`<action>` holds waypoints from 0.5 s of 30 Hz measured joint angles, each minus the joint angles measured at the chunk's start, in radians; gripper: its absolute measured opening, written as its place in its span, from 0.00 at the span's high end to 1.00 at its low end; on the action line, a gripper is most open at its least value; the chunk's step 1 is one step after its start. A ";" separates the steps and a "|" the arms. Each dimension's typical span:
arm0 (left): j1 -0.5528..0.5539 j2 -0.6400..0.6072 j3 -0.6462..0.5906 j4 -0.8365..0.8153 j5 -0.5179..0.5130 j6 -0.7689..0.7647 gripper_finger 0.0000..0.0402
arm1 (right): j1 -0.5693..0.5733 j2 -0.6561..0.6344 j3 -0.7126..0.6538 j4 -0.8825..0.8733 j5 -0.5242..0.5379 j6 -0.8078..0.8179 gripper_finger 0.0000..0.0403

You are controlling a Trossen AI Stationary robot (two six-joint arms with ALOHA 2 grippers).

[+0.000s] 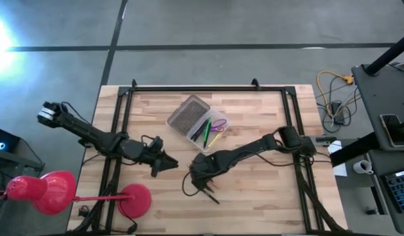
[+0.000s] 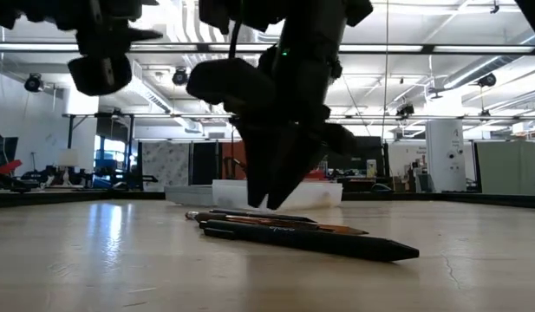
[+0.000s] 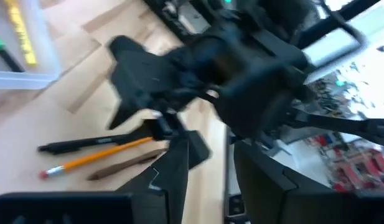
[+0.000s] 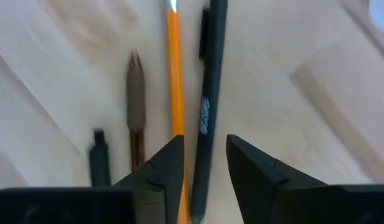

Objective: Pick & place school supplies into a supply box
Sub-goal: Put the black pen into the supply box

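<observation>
The clear supply box (image 1: 203,130) lies open near the table's middle, its dimpled lid (image 1: 187,113) flipped toward the far left. Green, yellow and purple supplies lie inside it. A black pen (image 4: 206,93), an orange pencil (image 4: 173,74) and a brown pencil (image 4: 135,99) lie side by side on the wood, nearer than the box. My right gripper (image 4: 204,158) points down over them, open, its fingers on either side of the black pen and just above it (image 2: 271,201). My left gripper (image 3: 210,177) is open and hovers left of the pens (image 1: 167,164).
A short dark piece (image 4: 98,163) lies beside the brown pencil. A black frame (image 1: 123,98) runs along the table's left, far and right sides. A red lamp (image 1: 41,193) stands at the near left corner. Bare wood (image 1: 254,203) lies nearer than the pens.
</observation>
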 joint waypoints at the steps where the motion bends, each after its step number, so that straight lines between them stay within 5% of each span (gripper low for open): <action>1: -0.009 -0.007 0.000 0.003 -0.002 0.001 0.72 | -0.005 -0.002 -0.001 -0.001 0.000 -0.001 0.75; 15: -0.081 -0.125 0.000 0.048 -0.036 0.139 0.72 | -0.033 0.036 -0.001 -0.011 0.003 0.016 0.76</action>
